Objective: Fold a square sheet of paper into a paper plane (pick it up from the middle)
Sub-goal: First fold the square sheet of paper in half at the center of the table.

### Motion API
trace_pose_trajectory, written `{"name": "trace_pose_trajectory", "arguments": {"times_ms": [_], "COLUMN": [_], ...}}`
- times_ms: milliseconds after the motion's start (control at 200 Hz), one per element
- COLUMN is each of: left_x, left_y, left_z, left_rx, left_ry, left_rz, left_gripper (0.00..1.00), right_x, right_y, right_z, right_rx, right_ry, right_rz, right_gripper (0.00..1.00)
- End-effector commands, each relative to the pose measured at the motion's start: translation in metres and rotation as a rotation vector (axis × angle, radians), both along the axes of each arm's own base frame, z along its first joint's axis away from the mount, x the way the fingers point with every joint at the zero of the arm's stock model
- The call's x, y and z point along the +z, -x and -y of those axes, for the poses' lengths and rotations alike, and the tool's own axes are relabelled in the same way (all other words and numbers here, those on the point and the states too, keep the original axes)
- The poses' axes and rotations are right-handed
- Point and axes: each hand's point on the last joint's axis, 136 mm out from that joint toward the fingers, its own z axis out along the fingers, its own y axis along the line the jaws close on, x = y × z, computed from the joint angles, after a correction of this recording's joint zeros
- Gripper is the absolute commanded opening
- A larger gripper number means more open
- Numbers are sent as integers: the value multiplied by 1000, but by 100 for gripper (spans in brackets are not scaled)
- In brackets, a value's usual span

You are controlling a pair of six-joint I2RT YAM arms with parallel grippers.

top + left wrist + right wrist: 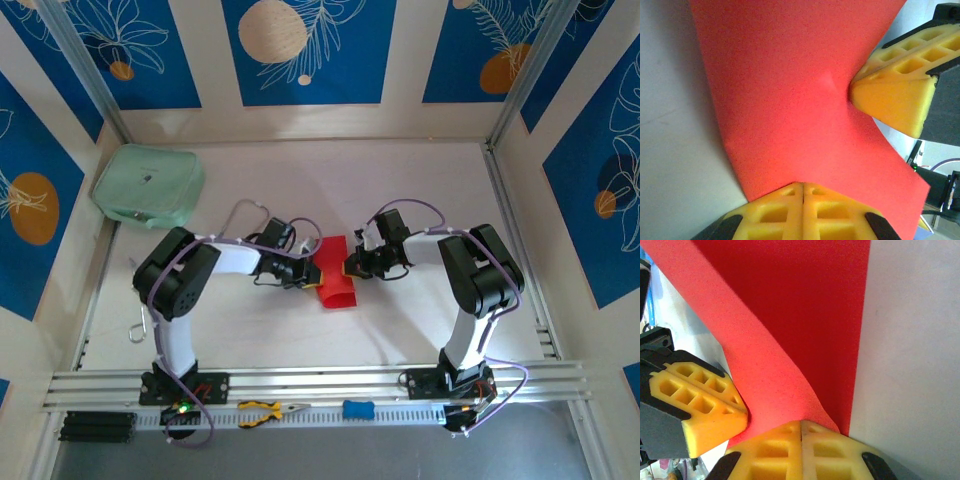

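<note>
Bottom of the top view: a ribbed aluminium rail (320,385) carries both arm bases. On the strip just below it I see yellow-handled pliers (265,412) and a small blue block (358,409).

Centre of frame: a thin bright red sheet of paper (335,280) curves rather than lying flat. The left gripper (311,275) has its fingers pressed together, pinching the sheet's left edge. The right gripper (350,268) pinches the right edge the same way. In both wrist views the yellow ribbed fingers (785,210) meet on the paper.

Surface: a pale matte table (420,190).

Upper left: a mint-green soft pouch (148,187).

Beyond: cream walls with blue panels (300,50) bearing white leaf drawings and orange and cream discs.
</note>
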Motion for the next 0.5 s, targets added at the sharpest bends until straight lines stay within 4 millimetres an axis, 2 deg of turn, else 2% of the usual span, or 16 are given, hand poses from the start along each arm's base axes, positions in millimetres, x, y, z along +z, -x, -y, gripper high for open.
{"name": "trace_pose_trajectory", "arguments": {"times_ms": [0,130,235,360,495], "left_x": [-9,25,39,35,15], "left_y": [16,8,10,11,20], "left_z": [-16,-1,11,12,6], "left_rx": [18,36,35,50,43], "left_ry": [-84,12,60,61,24], "left_rz": [-39,-13,-14,-33,-80], "left_gripper": [0,0,0,0,0], "right_x": [-38,-38,-38,-38,-39], "right_y": [10,10,10,10,11], "right_z": [23,23,23,24,23], "right_rx": [-32,-30,-31,-33,-31], "right_ry": [174,174,174,176,176], "right_rz": [-43,-44,-45,-46,-50], "right_gripper": [0,0,0,0,0]}}
